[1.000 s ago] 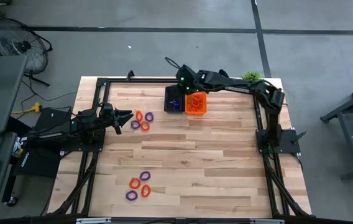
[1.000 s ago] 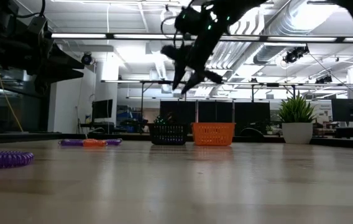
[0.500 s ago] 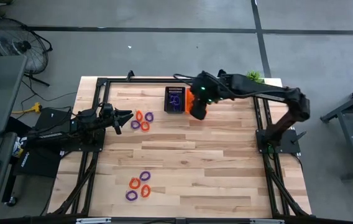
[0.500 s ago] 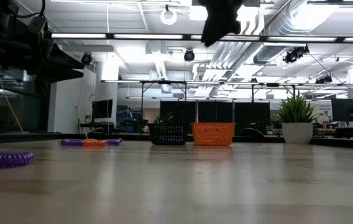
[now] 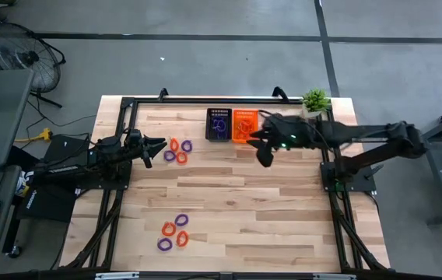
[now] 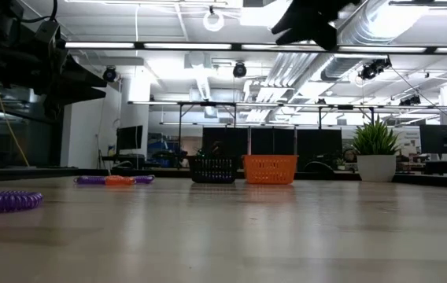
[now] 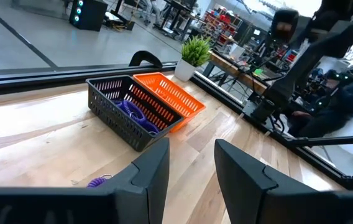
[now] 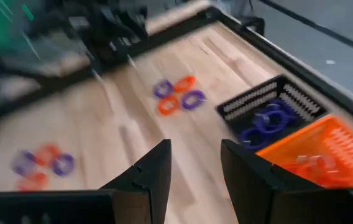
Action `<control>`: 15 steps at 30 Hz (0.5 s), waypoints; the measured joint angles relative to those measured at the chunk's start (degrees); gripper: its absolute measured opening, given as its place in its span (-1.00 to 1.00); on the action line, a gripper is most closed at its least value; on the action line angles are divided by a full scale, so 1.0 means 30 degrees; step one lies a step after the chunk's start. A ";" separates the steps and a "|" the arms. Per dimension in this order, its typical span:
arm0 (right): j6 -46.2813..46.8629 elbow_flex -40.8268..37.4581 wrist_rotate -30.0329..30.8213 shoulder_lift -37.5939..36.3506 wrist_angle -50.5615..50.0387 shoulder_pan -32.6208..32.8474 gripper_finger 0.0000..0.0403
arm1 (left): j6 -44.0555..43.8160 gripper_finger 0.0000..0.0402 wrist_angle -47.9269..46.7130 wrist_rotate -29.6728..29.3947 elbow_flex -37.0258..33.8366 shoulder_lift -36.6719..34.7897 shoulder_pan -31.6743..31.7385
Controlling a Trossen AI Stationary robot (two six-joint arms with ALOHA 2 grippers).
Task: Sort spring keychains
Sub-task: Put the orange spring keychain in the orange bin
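So on our table [image 5: 236,202] we've got two loose bunches of spring keychains lying flat. One bunch [image 5: 177,151] sits right in front of the left gripper [image 5: 161,145], orange and purple loops mixed, grouped in a small, compact cluster. The other bunch [image 5: 173,232] is down near the front edge, well apart from both arms, running more or less diagonally. As flat coiled loops, none of them really points anywhere we can make out.

At the far edge, the black basket [image 5: 219,124] and the orange basket [image 5: 243,125] stand side by side, touching. We can see purple loops in the black one and orange ones in the orange one.

The left gripper hovers low just beside the first bunch, fingers [image 7: 150,177] parted with nothing between them. The right gripper [image 5: 261,145] is up in the air just beside the orange basket, and its fingers [image 8: 153,174] are spread and empty too.

A potted plant [image 5: 314,99] sits at the far right corner.
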 joint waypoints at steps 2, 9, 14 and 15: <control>0.1255 -0.2368 -0.0187 -0.1441 0.2086 0.0095 -0.34 | -0.0002 -0.37 0.0001 0.0000 0.0000 -0.0001 -0.0002; 0.4552 -0.9260 0.0568 -0.6922 0.7036 0.0087 -0.34 | -0.0005 -0.37 -0.0003 -0.0005 -0.0005 -0.0001 -0.0005; 0.7331 -1.2600 0.1517 -1.0974 0.7129 0.0073 -0.34 | 0.0000 -0.37 0.0004 -0.0002 -0.0004 0.0003 -0.0003; 0.7256 -1.3174 0.1513 -1.1749 0.7128 0.0063 -0.34 | 0.0000 -0.37 0.0004 -0.0005 -0.0005 0.0001 -0.0003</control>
